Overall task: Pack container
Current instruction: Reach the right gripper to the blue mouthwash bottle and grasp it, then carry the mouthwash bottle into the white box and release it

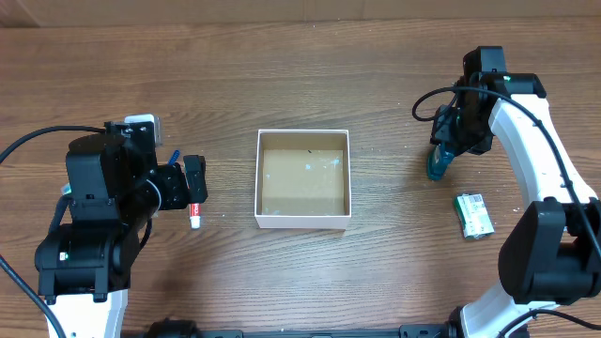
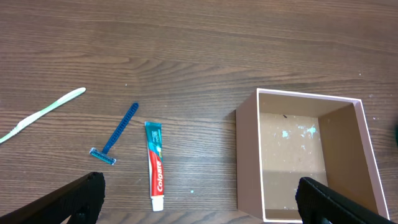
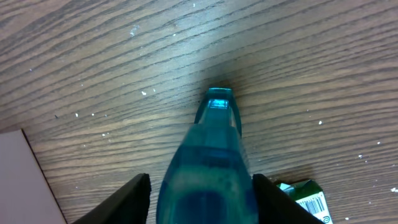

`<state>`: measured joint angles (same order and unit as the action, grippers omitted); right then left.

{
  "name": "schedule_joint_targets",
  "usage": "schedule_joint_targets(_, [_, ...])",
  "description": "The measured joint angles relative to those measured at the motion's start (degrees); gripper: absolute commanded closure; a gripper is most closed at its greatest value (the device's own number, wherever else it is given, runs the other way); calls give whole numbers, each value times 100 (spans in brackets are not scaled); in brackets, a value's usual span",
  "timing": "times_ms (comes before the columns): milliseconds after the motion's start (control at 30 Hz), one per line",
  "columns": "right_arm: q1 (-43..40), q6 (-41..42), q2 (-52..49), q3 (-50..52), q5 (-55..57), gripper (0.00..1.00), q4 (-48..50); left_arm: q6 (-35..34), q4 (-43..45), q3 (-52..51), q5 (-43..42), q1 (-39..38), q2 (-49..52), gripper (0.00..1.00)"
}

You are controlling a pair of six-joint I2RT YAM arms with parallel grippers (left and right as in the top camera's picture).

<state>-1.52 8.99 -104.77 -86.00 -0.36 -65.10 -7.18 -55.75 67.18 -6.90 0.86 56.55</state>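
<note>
Wood-grain table, white-walled box at its middle.
Left of the box, the left gripper has its fingers spread wide; right of it, the right gripper flanks a teal bottle, grip unclear.

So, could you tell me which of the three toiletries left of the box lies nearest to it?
The toothpaste: the red-and-white tube lies closest to the box, with the razor beyond it and the toothbrush farthest.
</note>
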Motion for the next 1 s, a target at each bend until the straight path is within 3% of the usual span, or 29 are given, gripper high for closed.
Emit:
schedule_joint_targets(300, [0, 0, 0, 0, 129, 71, -4, 0, 0, 0, 0, 0, 0, 0])
schedule_joint_targets(533, [0, -2, 0, -2, 164, 95, -15, 0, 0, 0, 0, 0, 0, 0])
schedule_joint_targets(833, [129, -2, 85, -737, -57, 96, -839, -2, -2, 0, 0, 0, 0, 0])
schedule_joint_targets(1000, [914, 0, 892, -1537, -323, 96, -1204, 0, 0, 0, 2, 0, 0, 0])
